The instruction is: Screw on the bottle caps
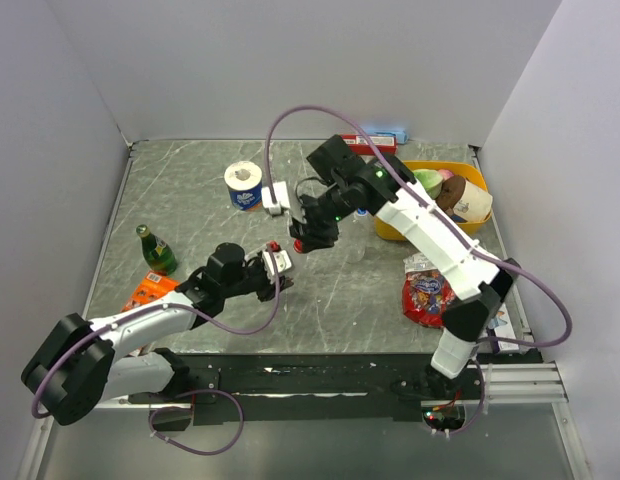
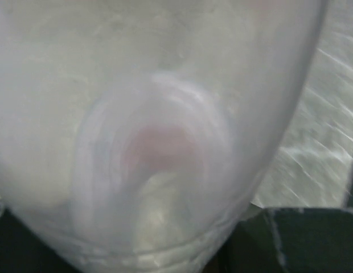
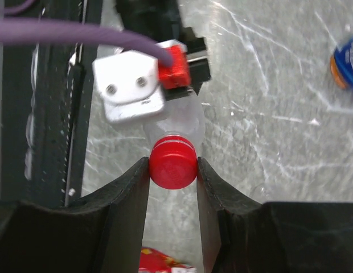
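The grey table [image 1: 190,190] is shown with both arms met near its middle. The left gripper [image 1: 277,262] is pressed up against the clear bottle [image 3: 182,122], whose blur fills the left wrist view; its fingers are closed partway. The right gripper [image 3: 172,165] is closed narrowly on the red cap [image 3: 173,168], which is seated on the bottle's mouth.
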`<state>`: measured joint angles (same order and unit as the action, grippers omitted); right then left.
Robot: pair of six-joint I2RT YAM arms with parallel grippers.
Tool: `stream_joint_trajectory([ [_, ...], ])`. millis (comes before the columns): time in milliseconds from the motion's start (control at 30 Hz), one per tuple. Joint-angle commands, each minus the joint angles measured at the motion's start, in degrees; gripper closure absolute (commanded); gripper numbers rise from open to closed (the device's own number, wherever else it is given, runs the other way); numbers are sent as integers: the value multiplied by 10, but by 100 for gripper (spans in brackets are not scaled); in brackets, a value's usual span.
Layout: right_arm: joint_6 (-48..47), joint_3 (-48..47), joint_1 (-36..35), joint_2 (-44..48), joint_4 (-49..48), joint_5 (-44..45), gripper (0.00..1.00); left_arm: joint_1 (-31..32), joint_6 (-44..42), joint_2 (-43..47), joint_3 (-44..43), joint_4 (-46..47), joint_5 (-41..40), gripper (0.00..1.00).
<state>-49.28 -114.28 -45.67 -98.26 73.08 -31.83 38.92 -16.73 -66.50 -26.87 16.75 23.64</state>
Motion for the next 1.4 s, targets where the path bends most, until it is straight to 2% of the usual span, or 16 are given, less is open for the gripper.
stream_joint_trajectory([
  [0,161,-74,-3,-66,4,-25,80,23,71,-5,-33,173,-123,99],
  [167,299,-122,0,-115,13,76,82,36,112,-16,-46,164,-188,99],
  [467,334,-102,-1,-115,5,121,82,48,151,-29,-46,137,-199,99],
  [567,320,-140,1,-120,14,123,74,49,151,-27,-36,131,-190,99],
  [600,317,-165,2,-121,17,118,62,49,150,-25,-32,130,-187,99],
  [733,296,-218,13,-115,31,129,39,48,145,-24,-20,122,-169,99],
  [800,288,-211,22,-92,26,130,28,49,144,-24,-13,122,-149,99],
  [867,273,-185,28,-54,21,124,24,48,145,-25,-11,122,-137,99],
  [900,266,-150,30,-39,20,121,13,49,146,-27,-10,122,-133,99],
  [933,257,-131,30,-25,22,115,11,48,144,-27,-10,122,-128,99],
  [1000,215,-75,34,17,29,86,6,48,141,-26,-10,117,-110,99],
  [1100,105,34,46,94,1,53,6,47,110,-20,-7,105,-61,99],
  [1167,7,91,52,157,-63,40,7,45,60,-18,-6,98,-26,99],
  [1200,-32,139,52,176,-83,30,9,42,41,-20,-11,89,22,99],
  [1267,-150,196,47,220,-123,6,10,33,-28,-30,-23,43,61,99],
  [1367,-260,242,24,251,-167,-3,12,18,-138,-54,-60,-49,134,99],
])
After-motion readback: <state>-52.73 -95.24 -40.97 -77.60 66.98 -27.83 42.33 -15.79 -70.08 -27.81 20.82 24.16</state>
